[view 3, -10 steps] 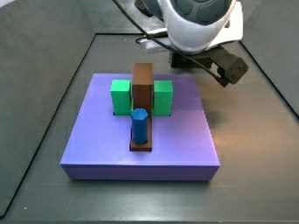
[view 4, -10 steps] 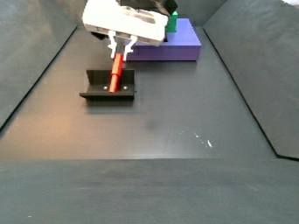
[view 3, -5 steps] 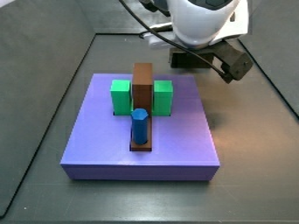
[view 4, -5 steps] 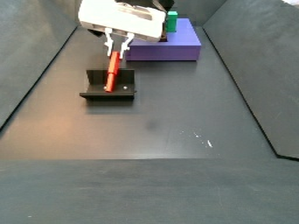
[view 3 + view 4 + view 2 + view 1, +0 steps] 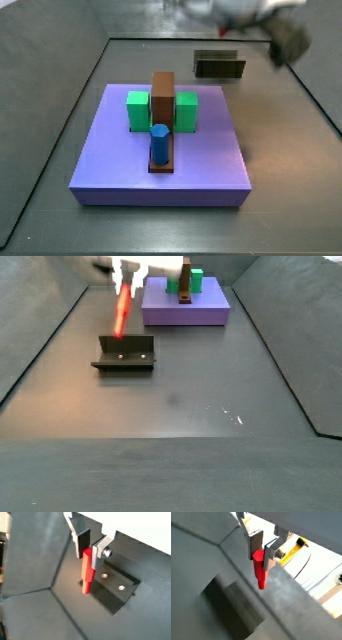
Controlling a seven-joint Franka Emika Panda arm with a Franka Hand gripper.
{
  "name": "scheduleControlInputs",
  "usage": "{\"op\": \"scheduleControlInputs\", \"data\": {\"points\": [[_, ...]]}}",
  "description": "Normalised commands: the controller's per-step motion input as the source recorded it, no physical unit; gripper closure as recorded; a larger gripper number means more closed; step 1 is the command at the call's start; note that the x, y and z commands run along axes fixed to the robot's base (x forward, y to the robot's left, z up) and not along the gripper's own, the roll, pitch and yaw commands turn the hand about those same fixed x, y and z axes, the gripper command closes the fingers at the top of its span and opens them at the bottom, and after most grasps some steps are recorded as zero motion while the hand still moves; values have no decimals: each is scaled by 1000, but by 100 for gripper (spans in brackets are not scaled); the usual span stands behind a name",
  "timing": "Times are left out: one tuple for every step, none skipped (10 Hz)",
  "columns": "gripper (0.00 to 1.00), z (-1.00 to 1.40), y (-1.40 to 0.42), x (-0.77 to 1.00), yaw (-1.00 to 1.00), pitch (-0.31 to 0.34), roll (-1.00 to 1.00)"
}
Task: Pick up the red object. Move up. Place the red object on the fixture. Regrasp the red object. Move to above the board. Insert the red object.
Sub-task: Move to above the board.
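Observation:
My gripper (image 5: 263, 554) is shut on the top of the red object (image 5: 259, 569), a slim red peg that hangs straight down between the silver fingers in both wrist views (image 5: 87, 572). In a side view the gripper (image 5: 127, 276) is at the top edge and holds the red object (image 5: 120, 311) clear above the fixture (image 5: 124, 354), a dark bracket on the floor. The fixture also shows in a wrist view (image 5: 117, 592) and a side view (image 5: 221, 66). The lavender board (image 5: 201, 160) lies apart from it. In that side view the arm is a blur at the top.
The board carries two green blocks (image 5: 138, 110), a brown bar (image 5: 163, 95) and a blue peg (image 5: 159, 142). It sits at the far end in a side view (image 5: 201, 311). Dark walls bound the floor on both sides.
The gripper has risen with the red object, lifting it out of the fixture; the arm has left most of both side views.

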Motion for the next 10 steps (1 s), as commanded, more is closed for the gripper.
{"op": "scheduleControlInputs", "data": {"points": [[100, 1400, 44, -55, 14, -62, -56], [100, 1400, 26, -41, -13, -22, -47], [100, 1400, 27, -47, -29, -4, -29], [100, 1400, 26, -75, -23, 7, -18], [100, 917, 15, -50, -22, 16, -14], [100, 287, 4, -2, -12, 33, 6], [100, 311, -1400, -911, -180, 274, -1000], [100, 306, -1400, -917, -175, 274, -1000], [100, 341, -1400, -991, -156, 279, -1000], [100, 301, -1400, -984, -134, 291, -1000]]}}
